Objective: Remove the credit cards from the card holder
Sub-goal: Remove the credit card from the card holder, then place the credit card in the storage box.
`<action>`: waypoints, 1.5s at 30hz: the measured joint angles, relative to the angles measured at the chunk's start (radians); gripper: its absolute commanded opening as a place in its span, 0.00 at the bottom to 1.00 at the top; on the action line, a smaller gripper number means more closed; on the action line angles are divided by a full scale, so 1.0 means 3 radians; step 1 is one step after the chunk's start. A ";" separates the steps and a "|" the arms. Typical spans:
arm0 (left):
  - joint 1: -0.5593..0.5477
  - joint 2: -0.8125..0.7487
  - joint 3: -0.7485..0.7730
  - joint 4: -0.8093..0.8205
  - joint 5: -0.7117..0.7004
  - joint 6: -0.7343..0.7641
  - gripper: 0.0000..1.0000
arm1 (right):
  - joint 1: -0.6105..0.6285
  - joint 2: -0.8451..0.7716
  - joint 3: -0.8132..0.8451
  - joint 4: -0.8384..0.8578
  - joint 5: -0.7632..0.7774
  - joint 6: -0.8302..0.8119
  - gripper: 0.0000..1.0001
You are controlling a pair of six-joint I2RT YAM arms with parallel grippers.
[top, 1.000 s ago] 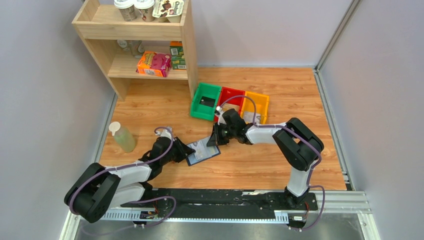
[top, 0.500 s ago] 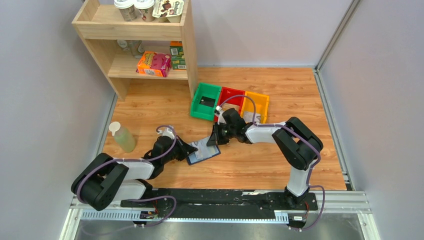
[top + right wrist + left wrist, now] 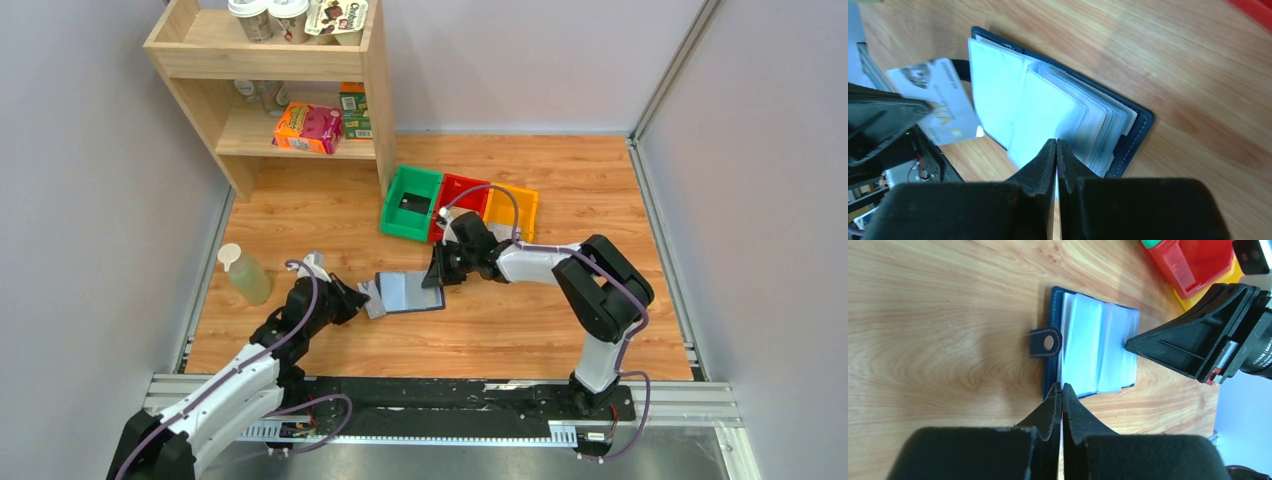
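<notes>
The navy card holder (image 3: pixel 410 292) lies open on the wooden table, its light blue pockets up; it also shows in the left wrist view (image 3: pixel 1098 352) and the right wrist view (image 3: pixel 1048 115). My left gripper (image 3: pixel 358 297) is shut on a silver-grey credit card (image 3: pixel 371 299), held just left of the holder and clear of its pockets (image 3: pixel 935 107). In the left wrist view the card is edge-on between my left gripper (image 3: pixel 1062 386). My right gripper (image 3: pixel 438 277) is shut, its tips (image 3: pixel 1056 142) resting on the holder's right pockets. A black card (image 3: pixel 410 205) lies in the green bin.
Green (image 3: pixel 392 210), red (image 3: pixel 462 188) and yellow (image 3: pixel 522 205) bins stand in a row behind the holder. A pale green bottle (image 3: pixel 243 272) stands at the left. A wooden shelf unit (image 3: pixel 375 100) with boxes and cups is at the back left.
My left gripper has drawn back to the left with the silver-grey card, now out of the holder. The holder has turned to lie more square. The right gripper stayed on it.
</notes>
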 measured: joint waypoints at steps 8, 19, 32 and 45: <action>0.0003 -0.0207 0.0729 -0.0842 0.0047 0.0771 0.00 | -0.0009 -0.0568 0.0111 -0.0809 0.0244 -0.0342 0.59; 0.0004 0.0510 0.2267 -0.1247 0.1677 0.2419 0.00 | -0.0013 -0.1962 0.0375 -0.1170 -0.0156 -0.1255 0.77; -0.0022 0.1119 0.3155 -0.1937 0.3171 0.3658 0.00 | 0.0071 -0.2296 0.0495 -0.1204 -0.0916 -0.1879 0.55; -0.0086 0.1342 0.3321 -0.2169 0.3229 0.3950 0.12 | 0.0113 -0.2116 0.0647 -0.1331 -0.1240 -0.2041 0.00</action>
